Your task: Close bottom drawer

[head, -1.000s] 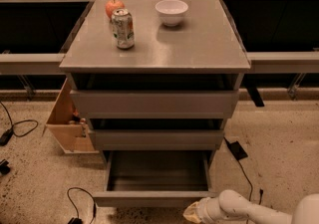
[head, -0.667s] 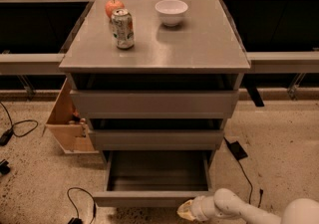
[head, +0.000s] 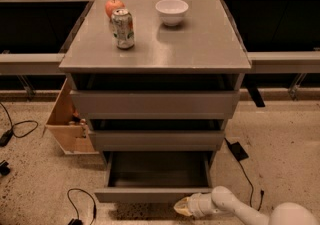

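Grey cabinet [head: 200, 44]: one. Drawers: three, being two upper drawers [head: 155, 104] and one bottom drawer [head: 152, 195]. On top: one can [head: 123, 29], one apple [head: 113, 6] at its 11 o'clock, one bowl [head: 171, 11] at its 2 o'clock. Wooden box [head: 62, 119]: one, at the cabinet's 9 o'clock. Gripper [head: 182, 207]: one, at the bottom drawer's 5 o'clock.

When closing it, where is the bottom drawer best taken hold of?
The bottom drawer has a flat, handle-less front, so push rather than grip: press mid-front, coming from the front. The gripper sits low before its right half.
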